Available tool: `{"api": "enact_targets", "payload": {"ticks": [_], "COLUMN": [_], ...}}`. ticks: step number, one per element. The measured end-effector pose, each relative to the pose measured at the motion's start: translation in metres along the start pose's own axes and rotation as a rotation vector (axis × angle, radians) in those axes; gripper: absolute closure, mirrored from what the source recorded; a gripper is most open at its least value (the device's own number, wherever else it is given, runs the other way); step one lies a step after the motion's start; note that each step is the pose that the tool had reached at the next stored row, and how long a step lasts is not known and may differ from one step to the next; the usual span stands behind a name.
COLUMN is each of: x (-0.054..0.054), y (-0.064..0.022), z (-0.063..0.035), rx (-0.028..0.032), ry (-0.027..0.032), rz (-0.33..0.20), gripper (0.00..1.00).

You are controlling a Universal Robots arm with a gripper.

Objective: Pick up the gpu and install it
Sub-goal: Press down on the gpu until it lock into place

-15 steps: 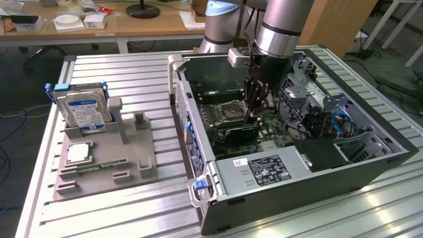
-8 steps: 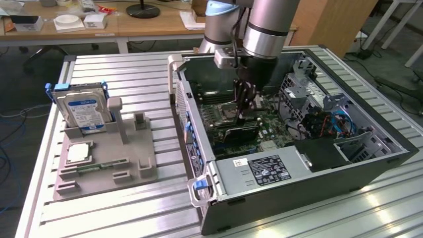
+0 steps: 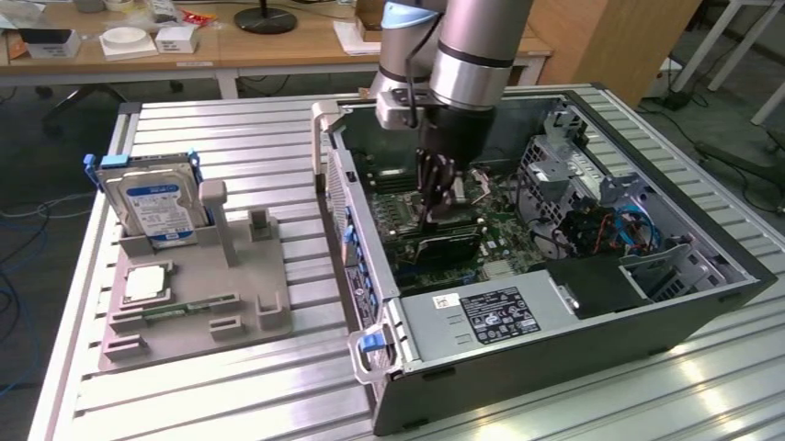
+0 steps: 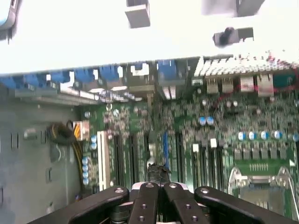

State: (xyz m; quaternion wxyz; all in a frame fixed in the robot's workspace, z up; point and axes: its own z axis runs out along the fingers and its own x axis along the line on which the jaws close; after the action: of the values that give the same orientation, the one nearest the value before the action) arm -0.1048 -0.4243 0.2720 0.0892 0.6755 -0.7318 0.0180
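Exterior view: dark flat gpu (image 3: 444, 241) stands on-edge over green motherboard (image 3: 491, 234).

wooden desks (image 3: 184, 50) stand behind a ribbed metal table (image 3: 264, 129); dark floor (image 3: 37, 156) with cables.

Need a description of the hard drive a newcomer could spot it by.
Look to the exterior view's left of the open PC case, at the grey tray. The hard drive stands upright at its far end: silver, blue label, blue side rails, while the chip and memory stick lie flat.
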Motion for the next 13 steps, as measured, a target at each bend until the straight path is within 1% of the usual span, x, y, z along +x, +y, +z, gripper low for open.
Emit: {"api": "enact_targets", "payload": {"ticks": [3, 5, 7, 13], "x": [0.001, 0.002, 0.002, 0.003], "y": [0.0108, 0.0162, 0.0179, 0.0213], "z": [0.0012, 0.0018, 0.0041, 0.0048], "rx": [0.0027, 0.0044, 0.0071, 0.0086], "ry": [-0.0002, -0.0003, -0.0009, -0.0009], "rz": [0.0, 0.001, 0.001, 0.001], "gripper": [0.9, 0.9, 0.9, 0.9]}}
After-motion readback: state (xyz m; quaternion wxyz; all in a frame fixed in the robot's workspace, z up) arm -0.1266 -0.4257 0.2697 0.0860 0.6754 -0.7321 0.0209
